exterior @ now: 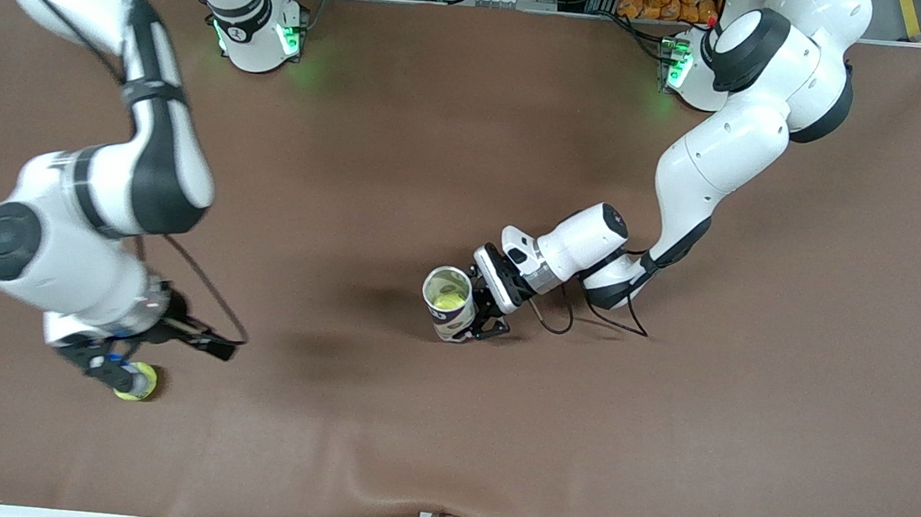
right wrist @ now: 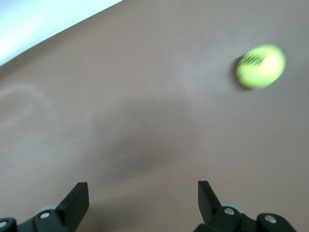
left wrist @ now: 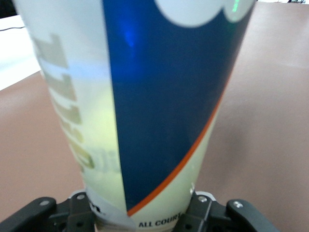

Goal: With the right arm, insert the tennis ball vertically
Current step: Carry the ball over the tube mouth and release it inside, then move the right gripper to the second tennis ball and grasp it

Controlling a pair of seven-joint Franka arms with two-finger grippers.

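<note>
The left gripper (exterior: pixel 479 315) sits low near the middle of the brown surface (exterior: pixel 469 166), its fingers closed on the base of an upright can (exterior: pixel 449 301). From the front view the can's open mouth shows something yellow-green inside. The left wrist view shows what the front view cannot: the can's (left wrist: pixel 145 106) blue, white and pale yellow label with an orange stripe, filling the picture, with a black finger (left wrist: pixel 79 215) pressed against each side of its base.

The right gripper (exterior: pixel 116 365) hangs over the surface toward the right arm's end, just beside a tennis ball (exterior: pixel 138 382). In the right wrist view its fingers (right wrist: pixel 76 205) stand wide apart holding nothing, and the ball (right wrist: pixel 260 66) lies on the bare surface (right wrist: pixel 145 121), clear of them.
</note>
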